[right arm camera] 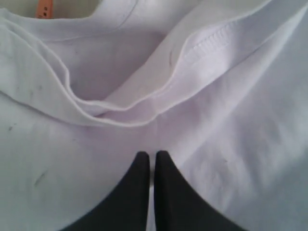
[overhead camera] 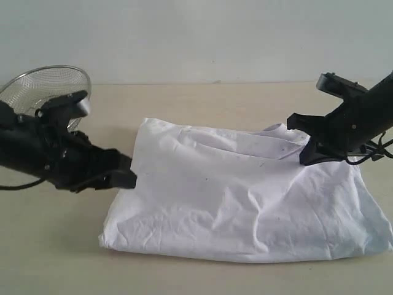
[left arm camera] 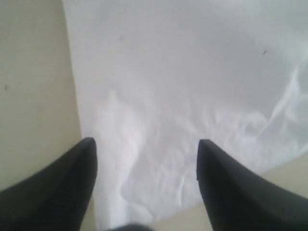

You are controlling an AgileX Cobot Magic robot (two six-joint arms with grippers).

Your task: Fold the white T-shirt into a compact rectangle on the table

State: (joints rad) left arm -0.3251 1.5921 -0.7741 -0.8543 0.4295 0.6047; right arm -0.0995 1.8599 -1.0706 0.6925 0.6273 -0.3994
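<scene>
One white T-shirt [overhead camera: 245, 203] folded; long axis left-right across table [overhead camera: 49, 258]

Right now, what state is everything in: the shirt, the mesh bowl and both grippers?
white T-shirt: folded over, wrinkled, plain side up on the table.
left gripper: open, over the shirt's edge.
right gripper: shut, tips over the shirt's folds, no cloth visibly pinched.
wire-mesh bowl: tilted, opening facing the camera, partly behind the left arm.

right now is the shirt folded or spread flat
Folded, partly: the white T-shirt lies doubled over on the table, hemmed edges stacked in layers in the right wrist view. Not a neat rectangle yet.
</scene>
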